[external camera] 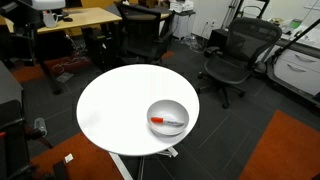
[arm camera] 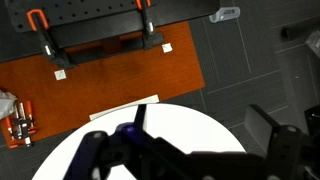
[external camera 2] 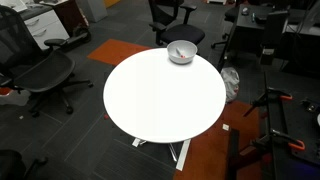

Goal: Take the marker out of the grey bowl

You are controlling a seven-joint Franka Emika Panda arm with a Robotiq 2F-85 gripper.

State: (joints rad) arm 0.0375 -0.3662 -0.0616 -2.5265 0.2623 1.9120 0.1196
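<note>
The grey bowl (external camera: 167, 105) stands on the round white table (external camera: 115, 100), close to its edge. The marker (external camera: 166, 121) lies inside the bowl, its red end to one side and its paler part to the other. The bowl also shows at the table's far edge in an exterior view (external camera 2: 181, 56), where the marker's red end can be made out. My gripper (arm camera: 176, 128) shows in the wrist view and both exterior views. Its dark fingers are spread wide over the table's edge (arm camera: 200, 120), with nothing between them. The bowl and marker are out of the wrist view. The arm is partly in both exterior views.
Black office chairs (external camera: 232, 55) (external camera 2: 45, 75) stand around the table. Wooden desks (external camera: 75, 20) are behind it. An orange floor mat (arm camera: 110, 75) and a black frame with orange clamps (arm camera: 95, 25) lie beyond the table edge.
</note>
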